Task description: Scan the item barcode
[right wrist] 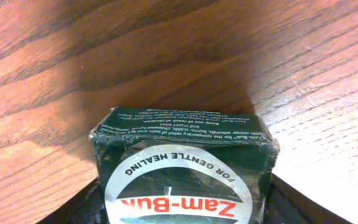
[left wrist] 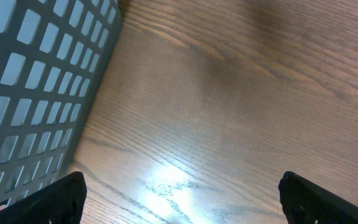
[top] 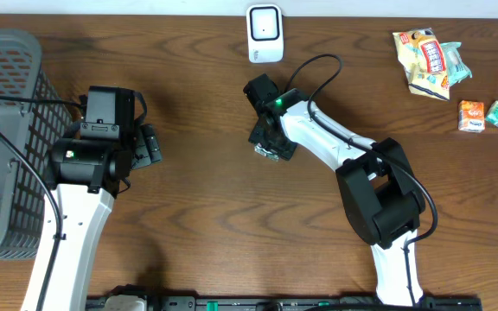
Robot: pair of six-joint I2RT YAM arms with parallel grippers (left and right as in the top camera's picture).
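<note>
Box (top: 264,153) marked Zam-Buk, overhead, lying on table (top: 197,216) below white scanner (top: 264,33), right gripper (top: 269,144) directly over it. From left wrist: left gripper (left wrist: 182,200) spread wide open above bare wood, grey basket (left wrist: 36,81) alongside. From right wrist: same carton between dark fingers (right wrist: 73,210), close on both sides; clamped or not, cannot tell.
</note>
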